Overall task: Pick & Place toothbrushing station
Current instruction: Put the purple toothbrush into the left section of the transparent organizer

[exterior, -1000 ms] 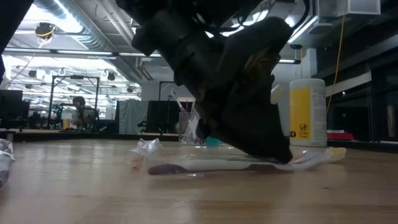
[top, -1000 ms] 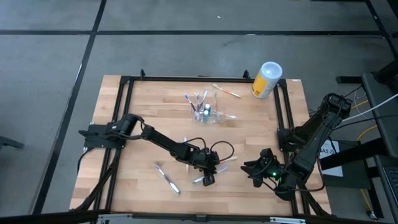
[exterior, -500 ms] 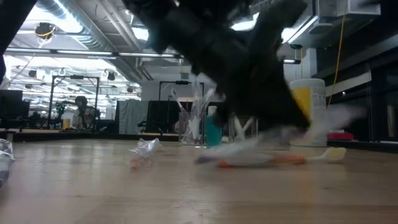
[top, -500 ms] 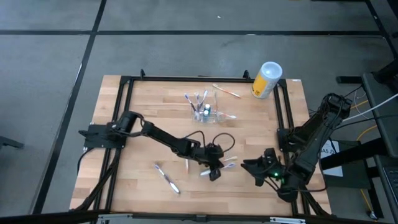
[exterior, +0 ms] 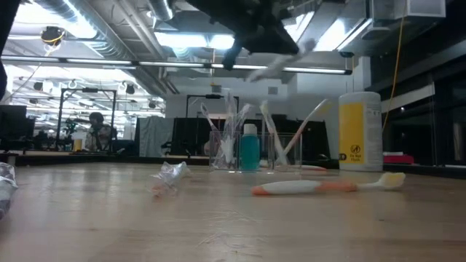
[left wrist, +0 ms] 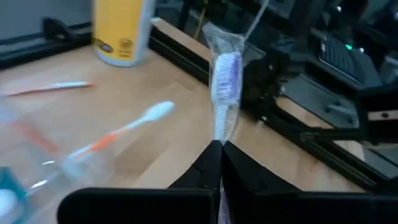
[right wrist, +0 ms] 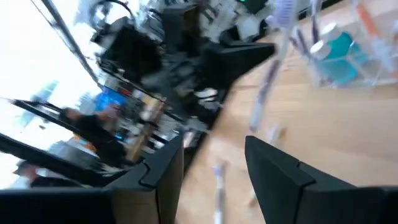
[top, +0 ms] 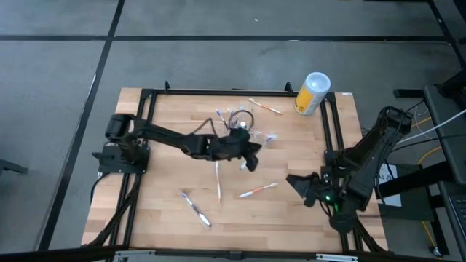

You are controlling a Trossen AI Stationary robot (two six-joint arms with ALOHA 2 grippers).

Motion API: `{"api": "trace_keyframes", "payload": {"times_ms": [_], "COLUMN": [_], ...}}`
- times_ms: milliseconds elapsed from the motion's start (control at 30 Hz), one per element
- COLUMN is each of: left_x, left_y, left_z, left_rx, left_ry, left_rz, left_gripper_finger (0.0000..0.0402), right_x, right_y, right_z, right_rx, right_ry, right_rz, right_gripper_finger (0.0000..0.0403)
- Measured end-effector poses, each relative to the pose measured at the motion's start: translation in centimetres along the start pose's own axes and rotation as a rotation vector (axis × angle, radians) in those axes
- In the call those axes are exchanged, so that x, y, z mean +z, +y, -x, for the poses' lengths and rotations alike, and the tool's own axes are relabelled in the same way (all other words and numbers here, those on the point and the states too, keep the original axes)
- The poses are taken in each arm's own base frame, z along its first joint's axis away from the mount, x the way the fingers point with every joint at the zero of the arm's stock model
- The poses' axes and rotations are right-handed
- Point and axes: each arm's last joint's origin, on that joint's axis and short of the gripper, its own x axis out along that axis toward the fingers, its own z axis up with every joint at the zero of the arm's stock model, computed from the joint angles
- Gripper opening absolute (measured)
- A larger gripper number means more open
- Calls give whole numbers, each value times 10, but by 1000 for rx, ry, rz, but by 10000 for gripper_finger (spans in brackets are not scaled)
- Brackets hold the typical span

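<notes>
Toothbrushing station stands at the back-centre of the table: clear, thin-walled plastic, cup compartments with brushes and a teal bottle inside. Likely light, rigid, slick and prone to tipping; best gripped over a compartment wall near the rim. Left end effector clenched on a wrapped toothbrush, airborne just beside the station. Right end effector released, holding nothing, raised at the table's right front

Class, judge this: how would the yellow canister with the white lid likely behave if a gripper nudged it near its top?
The yellow canister stands upright and tall for its base, so it would probably tip rather than slide. Being round, it would likely roll once down.
</notes>
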Motion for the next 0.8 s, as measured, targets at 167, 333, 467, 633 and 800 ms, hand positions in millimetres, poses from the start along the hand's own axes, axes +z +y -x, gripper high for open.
{"api": "trace_keyframes", "payload": {"times_ms": [167,333,467,633,800], "left_x": [6,3,5,5,6], "left_y": [3,-1,-9,-16,-23], "left_z": [27,42,48,53,60], "left_rx": [-131,-214,-243,-239,-276], "left_ry": [-124,-165,-204,-249,-265], "left_rz": [101,149,180,185,192], "left_gripper_finger": [2,2,2,2,2], "right_x": [29,59,76,88,97], "right_y": [6,12,21,18,23], "right_z": [-29,-60,-87,-104,-113], "right_rx": [-84,-91,4,21,94], "right_ry": [104,164,215,235,230], "right_rz": [164,290,325,340,339], "right_gripper_finger": [173,173,173,173,173]}}
